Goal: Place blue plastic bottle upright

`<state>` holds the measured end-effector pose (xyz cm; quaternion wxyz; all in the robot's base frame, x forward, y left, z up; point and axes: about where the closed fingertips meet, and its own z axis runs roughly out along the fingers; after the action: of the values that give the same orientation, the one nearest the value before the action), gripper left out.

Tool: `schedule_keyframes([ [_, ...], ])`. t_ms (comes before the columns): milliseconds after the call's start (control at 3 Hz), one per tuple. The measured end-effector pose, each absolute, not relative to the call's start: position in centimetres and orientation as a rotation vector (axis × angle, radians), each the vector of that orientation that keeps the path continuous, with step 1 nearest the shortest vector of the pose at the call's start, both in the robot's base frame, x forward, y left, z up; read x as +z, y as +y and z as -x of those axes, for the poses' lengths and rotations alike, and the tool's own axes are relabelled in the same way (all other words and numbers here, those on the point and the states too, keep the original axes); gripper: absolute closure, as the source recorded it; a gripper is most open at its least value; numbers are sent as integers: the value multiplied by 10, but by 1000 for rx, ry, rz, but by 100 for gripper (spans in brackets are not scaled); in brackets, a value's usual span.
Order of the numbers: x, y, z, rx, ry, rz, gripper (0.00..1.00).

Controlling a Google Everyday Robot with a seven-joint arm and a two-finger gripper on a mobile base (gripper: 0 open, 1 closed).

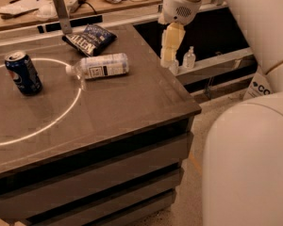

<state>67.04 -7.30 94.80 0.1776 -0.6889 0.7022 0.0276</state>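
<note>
The blue plastic bottle (101, 66) lies on its side on the bench (132, 105), the gripper (170, 62) hangs beyond its far edge, and I cannot tell how the jaws stand.

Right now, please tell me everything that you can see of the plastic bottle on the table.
The bottle is slim, clear plastic, with a white cap and a white label bearing a dark square print. It lies on its side on the table, cap pointing left, just before a dark bag. The end effector hangs apart from it, by the table's right edge.
</note>
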Motion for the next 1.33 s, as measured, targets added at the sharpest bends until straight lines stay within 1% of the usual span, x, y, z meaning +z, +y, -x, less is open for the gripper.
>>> schedule_keyframes([
  [1000, 910, 27, -695, 187, 1872, 2091, 0],
  [1333, 889, 77, -695, 233, 1847, 2156, 0],
])
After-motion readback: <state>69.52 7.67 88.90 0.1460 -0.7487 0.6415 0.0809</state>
